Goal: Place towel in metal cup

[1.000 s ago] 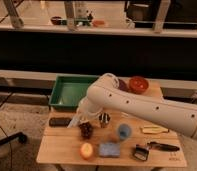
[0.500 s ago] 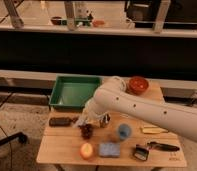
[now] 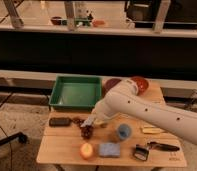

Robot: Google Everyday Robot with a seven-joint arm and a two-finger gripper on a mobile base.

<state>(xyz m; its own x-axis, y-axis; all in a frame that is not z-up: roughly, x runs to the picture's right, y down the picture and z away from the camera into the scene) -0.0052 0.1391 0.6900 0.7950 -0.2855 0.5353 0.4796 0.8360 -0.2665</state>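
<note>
Your tool hangs low over the left-middle of the counter, at the end of the white arm that reaches in from the right. Its jaws are drawn tight together, and a pale blue-grey fold at its tip looks like the towel, pinched there and off the wood. Just below the tool you have a bunch of dark red grapes, and a little to the right the metal cup, mostly hidden by the tool; you cannot tell whether the cloth touches its rim. To the right, near it, stands a blue cup. In front lie an orange fruit and a blue sponge block, side by side. Behind the tool sits a green tray, with a red bowl further right.
</note>
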